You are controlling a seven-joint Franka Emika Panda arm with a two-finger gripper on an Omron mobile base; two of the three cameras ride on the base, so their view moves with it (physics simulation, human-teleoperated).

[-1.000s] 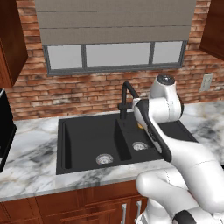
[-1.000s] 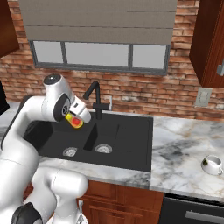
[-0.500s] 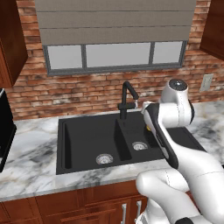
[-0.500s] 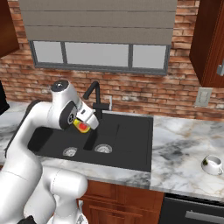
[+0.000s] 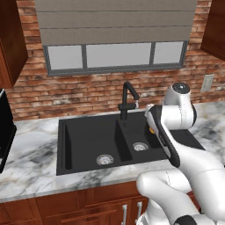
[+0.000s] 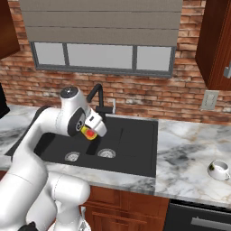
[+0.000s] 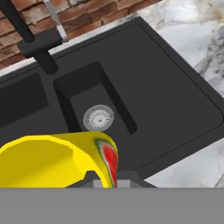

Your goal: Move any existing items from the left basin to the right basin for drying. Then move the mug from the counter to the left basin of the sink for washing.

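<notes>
My gripper (image 6: 92, 131) is shut on the existing item, a small yellow cup (image 6: 89, 132) with a red lower part, and holds it in the air over the sink (image 6: 135, 155). In the hand view the yellow cup (image 7: 57, 156) fills the bottom, with the right basin (image 7: 114, 101) and its silver drain (image 7: 98, 117) right beyond it. The wider left basin (image 5: 88, 138) holds nothing but its drain (image 5: 104, 159). A sliver of the cup (image 5: 151, 130) peeks from behind my arm, above the right basin (image 5: 132, 137). The white mug (image 6: 219, 170) stands on the marble counter (image 6: 189, 158) at far right.
The black gooseneck faucet (image 5: 128, 99) rises behind the divider between the basins, close to my hand. A flat black drainboard (image 7: 175, 105) lies right of the right basin. Brick wall and a window stand behind; a dark appliance (image 5: 5, 132) sits at the far left.
My arm has swung to the right with the yellow cup in it, from near the basins' divider to above the right basin. The mug has not moved.
</notes>
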